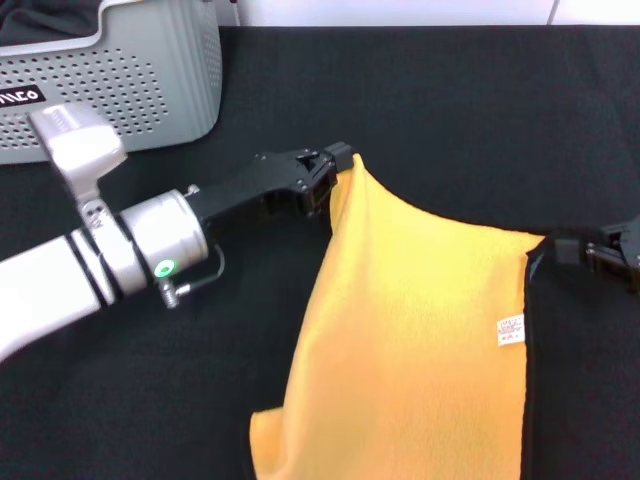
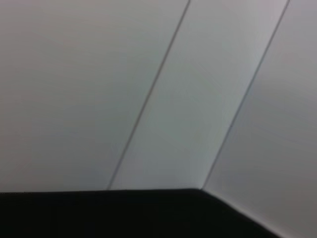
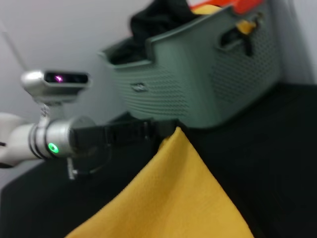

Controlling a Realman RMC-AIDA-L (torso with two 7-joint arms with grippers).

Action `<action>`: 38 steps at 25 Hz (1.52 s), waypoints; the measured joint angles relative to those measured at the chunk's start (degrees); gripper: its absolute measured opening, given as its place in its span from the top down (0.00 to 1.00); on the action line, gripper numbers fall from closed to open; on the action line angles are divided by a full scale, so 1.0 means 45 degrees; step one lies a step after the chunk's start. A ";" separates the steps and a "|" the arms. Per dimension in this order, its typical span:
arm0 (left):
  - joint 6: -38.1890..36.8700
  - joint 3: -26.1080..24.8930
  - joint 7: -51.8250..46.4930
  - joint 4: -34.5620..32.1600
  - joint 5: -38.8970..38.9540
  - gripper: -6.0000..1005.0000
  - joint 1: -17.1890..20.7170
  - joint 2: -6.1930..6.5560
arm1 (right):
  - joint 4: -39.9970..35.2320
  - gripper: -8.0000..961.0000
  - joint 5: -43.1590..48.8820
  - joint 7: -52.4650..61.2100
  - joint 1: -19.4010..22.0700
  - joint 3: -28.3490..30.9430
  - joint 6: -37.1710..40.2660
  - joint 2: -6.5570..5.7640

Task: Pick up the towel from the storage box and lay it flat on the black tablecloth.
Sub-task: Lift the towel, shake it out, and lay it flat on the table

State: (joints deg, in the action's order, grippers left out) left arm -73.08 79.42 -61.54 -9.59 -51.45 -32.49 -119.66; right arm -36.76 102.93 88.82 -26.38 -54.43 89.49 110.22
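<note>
The yellow-orange towel (image 1: 410, 340) hangs spread between my two grippers above the black tablecloth (image 1: 450, 110), its lower part drooping toward the near edge. A white tag (image 1: 510, 330) shows near its black-trimmed right side. My left gripper (image 1: 335, 170) is shut on the towel's upper left corner. At the right edge of the head view my right gripper (image 1: 578, 250) is shut on the upper right corner. The right wrist view shows the towel (image 3: 168, 198) rising to the left gripper (image 3: 166, 131). The grey storage box (image 1: 130, 80) stands at the far left.
The storage box (image 3: 198, 84) holds dark cloth and some orange items. A pale wall rises behind the tablecloth (image 2: 124, 218) in the left wrist view. The left arm's silver wrist (image 1: 150, 240) reaches across the left half of the table.
</note>
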 joint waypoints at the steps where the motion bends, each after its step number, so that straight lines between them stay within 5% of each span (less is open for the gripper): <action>1: 0.0405 0.0000 0.0021 -0.0022 -0.0006 0.98 -0.0186 -0.0001 | 0.0127 0.97 0.0130 0.0088 -0.0162 -0.0001 -0.0229 -0.0025; 15: 0.3935 0.0038 0.1101 -0.0915 -0.0171 0.98 -0.0500 -0.0011 | 0.0404 0.96 0.1314 0.1577 -0.0840 -0.0036 -0.2489 -0.0259; 33: 0.3471 0.0189 0.3038 -0.0937 -0.0133 0.98 -0.0707 -0.0240 | 0.0268 0.96 0.1807 0.2098 -0.0903 -0.0055 -0.3606 -0.0158; 38: 0.3498 0.1158 0.3882 -0.0983 -0.0037 0.98 -0.0966 -0.0244 | 0.0242 0.96 0.1901 0.2288 -0.0900 -0.0006 -0.3789 -0.0118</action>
State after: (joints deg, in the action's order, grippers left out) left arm -57.34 84.64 -44.07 -14.01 -51.61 -36.84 -120.76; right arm -35.67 111.48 99.12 -30.42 -54.46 72.44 109.69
